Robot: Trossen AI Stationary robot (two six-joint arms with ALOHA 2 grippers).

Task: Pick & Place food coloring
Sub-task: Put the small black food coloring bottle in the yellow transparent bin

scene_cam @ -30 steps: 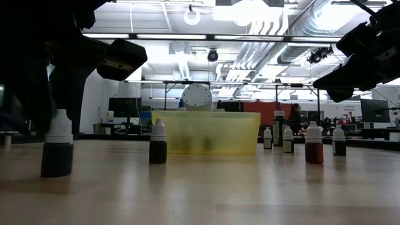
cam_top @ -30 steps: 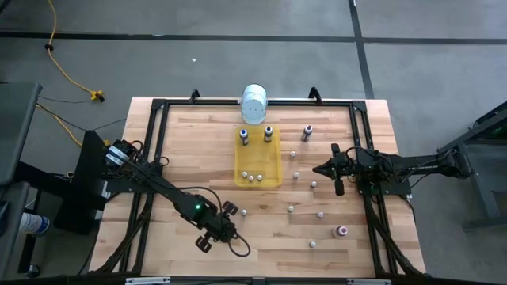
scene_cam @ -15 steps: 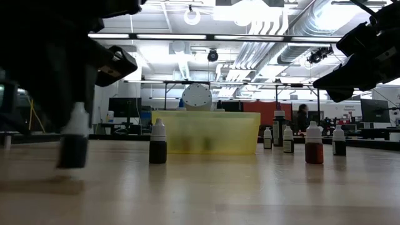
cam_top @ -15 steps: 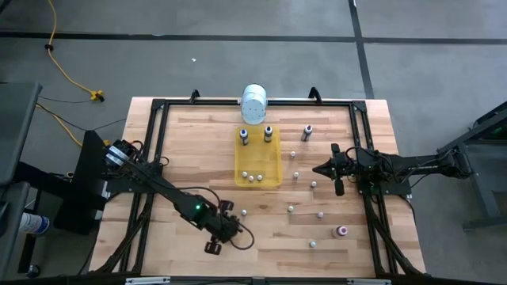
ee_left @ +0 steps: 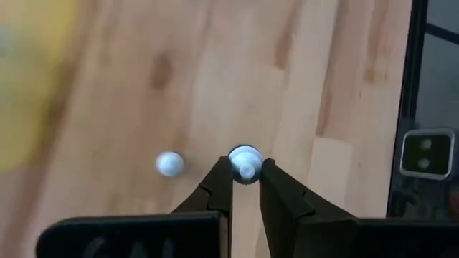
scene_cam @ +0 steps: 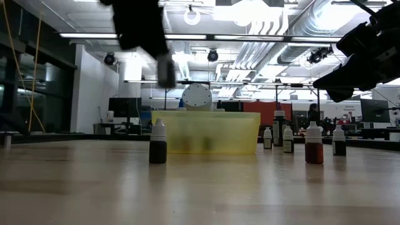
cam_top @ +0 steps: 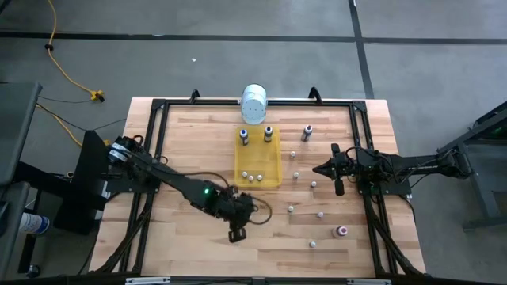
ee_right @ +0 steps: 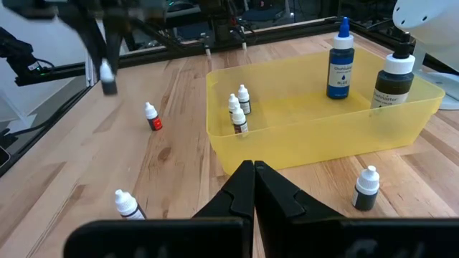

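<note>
Yellow tray (cam_top: 258,165) sits a little toward the table's far edge, on the centre line, and I've got my left gripper (cam_top: 236,229) nearer the front edge, just short of the tray's near left corner. Its fingers (ee_left: 219,188) are pinched narrow on a small bottle (ee_left: 245,163), white cap showing between the tips; in the low view that bottle (scene_cam: 165,70) hangs clear above the wood (scene_cam: 200,187). Open plank all around it toward the front and left edges, only one loose bottle (cam_top: 245,212) standing close by on the table.

Inside the tray: two taller bottles (ee_right: 341,63) at the far end, three tiny ones (ee_right: 239,109) bunched at the near end, bare floor between them.

My right gripper (cam_top: 336,177) waits near the right edge, lifted off the table, fingers pressed together on nothing. Between it and the tray the wood is dotted with bottles (cam_top: 314,184), and a red one (cam_top: 342,231) stands toward the front right corner, so that side is tight. One dark taller bottle (cam_top: 307,132) stands beyond them near the far edge.

A white canister (cam_top: 253,104) lies on the far edge right behind the tray. Black frame rails (cam_top: 156,150) run along the table's edges.
</note>
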